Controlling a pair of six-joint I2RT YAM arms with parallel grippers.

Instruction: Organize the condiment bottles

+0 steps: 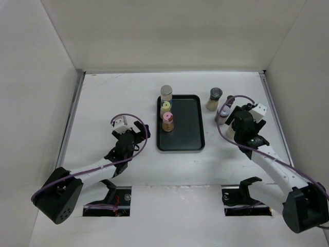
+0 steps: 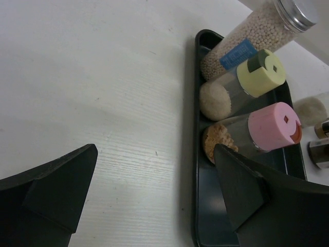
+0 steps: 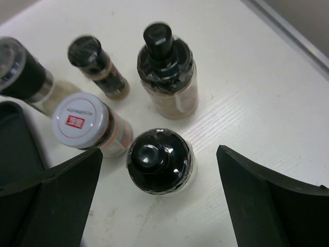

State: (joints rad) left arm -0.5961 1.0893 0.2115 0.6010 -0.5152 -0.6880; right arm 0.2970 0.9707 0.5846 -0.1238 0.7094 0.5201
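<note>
Three condiment bottles stand in a row along the left side of the black tray [image 1: 187, 128]: a silver-capped one [image 1: 166, 93], a yellow-capped one [image 1: 165, 108] and a pink-capped one [image 1: 167, 122]. They also show in the left wrist view as the silver-capped [image 2: 267, 23], yellow-capped [image 2: 259, 72] and pink-capped [image 2: 272, 126] bottles. My left gripper [image 2: 154, 154] is open and empty over the table, just left of the tray [image 2: 236, 211]. My right gripper [image 3: 159, 152] is open, with a black-knob jar [image 3: 160, 160] standing between its fingers, untouched.
Right of the tray stand a second black-knob jar [image 3: 168, 72], a grey-capped jar with a red label [image 3: 81, 121], a small dark-capped bottle [image 3: 95, 64] and a black-sided jar [image 3: 20, 72]. White walls enclose the table on three sides.
</note>
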